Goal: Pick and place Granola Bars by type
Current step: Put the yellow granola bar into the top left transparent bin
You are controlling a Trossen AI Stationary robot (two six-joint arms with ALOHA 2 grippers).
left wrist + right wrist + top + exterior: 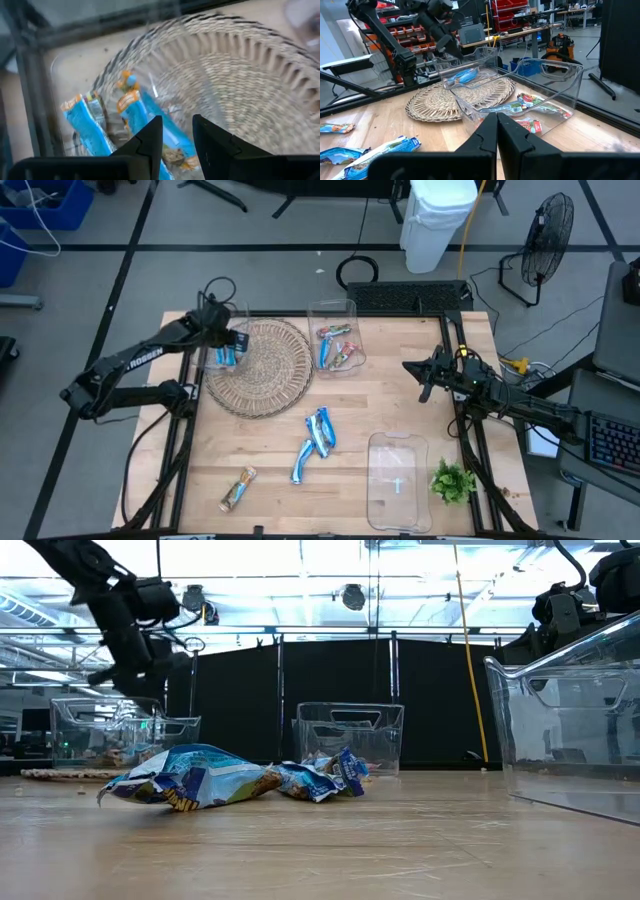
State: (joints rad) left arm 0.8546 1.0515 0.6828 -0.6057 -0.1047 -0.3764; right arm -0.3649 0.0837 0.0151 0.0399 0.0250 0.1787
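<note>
Bars still loose on the table lay well apart from the left gripper [236, 340], toward the near edge: a cluster of blue bars [316, 442] at the middle and a brownish bar [238, 488] nearer the left arm's side. The gripper hung over the clear left bin [212, 360], its fingers [150, 137] parted with nothing between them, two blue bars [125, 125] lying directly beneath. The brownish bar's long axis ran diagonally. The right gripper [425, 375] was pressed together, empty, waiting at the right edge, with a bin of reddish and blue bars [530, 107] beyond its fingertips. By my reckoning the left arm had the shorter reach to the brownish bar.
</note>
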